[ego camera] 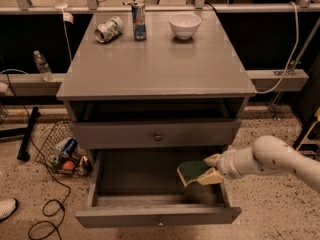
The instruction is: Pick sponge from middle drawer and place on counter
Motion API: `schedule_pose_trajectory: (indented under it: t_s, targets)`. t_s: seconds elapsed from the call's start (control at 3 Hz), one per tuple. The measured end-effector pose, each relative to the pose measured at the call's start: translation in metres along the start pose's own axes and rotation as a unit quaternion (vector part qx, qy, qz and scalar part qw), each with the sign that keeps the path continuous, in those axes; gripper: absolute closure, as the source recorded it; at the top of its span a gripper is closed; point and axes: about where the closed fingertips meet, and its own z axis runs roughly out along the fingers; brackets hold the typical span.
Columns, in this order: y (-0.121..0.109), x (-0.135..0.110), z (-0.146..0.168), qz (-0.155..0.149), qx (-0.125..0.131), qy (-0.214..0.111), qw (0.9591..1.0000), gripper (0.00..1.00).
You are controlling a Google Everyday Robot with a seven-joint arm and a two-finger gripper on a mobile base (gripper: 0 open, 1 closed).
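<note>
The middle drawer (158, 216) is pulled out at the bottom of the grey cabinet. My gripper (210, 169) reaches in from the right over the drawer's right half. It is shut on the sponge (189, 170), green face up with yellow foam showing at the edge. The sponge is held tilted, a little above the drawer floor. The counter (160, 69) is the cabinet's flat grey top, above and behind the gripper.
On the counter's far edge stand a crushed can (109, 29), an upright can (139, 20) and a white bowl (184, 25). A shut knobbed drawer front (158, 136) lies above the open drawer. A wire basket of cans (62, 154) and cables lie on the floor at the left.
</note>
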Motion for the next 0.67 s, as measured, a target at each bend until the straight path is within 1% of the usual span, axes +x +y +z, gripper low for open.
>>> schedule_pose_trajectory:
  t_s: [0.33, 0.67]
  targets:
    - [0.007, -0.023, -0.008, -0.026, -0.031, -0.033, 0.9986, 1.00]
    - [0.012, -0.056, -0.022, -0.062, -0.057, -0.077, 0.9935, 1.00]
